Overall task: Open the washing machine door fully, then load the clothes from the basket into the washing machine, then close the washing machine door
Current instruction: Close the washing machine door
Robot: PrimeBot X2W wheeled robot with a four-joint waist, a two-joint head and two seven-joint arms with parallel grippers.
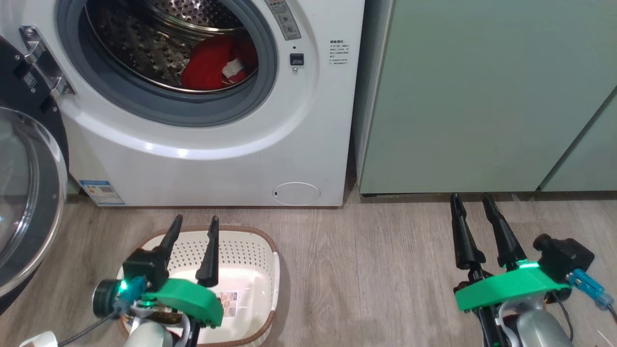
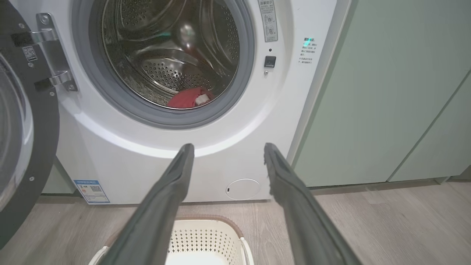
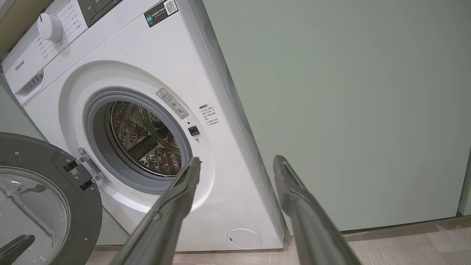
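Your door [image 1: 24, 193] stands wide open at the left, and the red clothes [image 1: 212, 65] lie inside the washing machine [image 1: 217, 159]. Your left gripper [image 1: 195, 221] hangs over the basket [image 1: 250, 250] and your right gripper [image 1: 471, 198] over the floor [image 1: 376, 270], both with jaws wide, holding nothing.

floor [image 1: 385, 270] is pale grey-brown wood-look planks. the white washing machine [image 1: 217, 164] stands on it at the back, and the pale green cabinets [image 1: 472, 96] stand just beside it on the right, with a thin dark gap between them. the cream basket [image 1: 241, 250] with the brown rim sits on the planks in front of the machine, near it but not touching.
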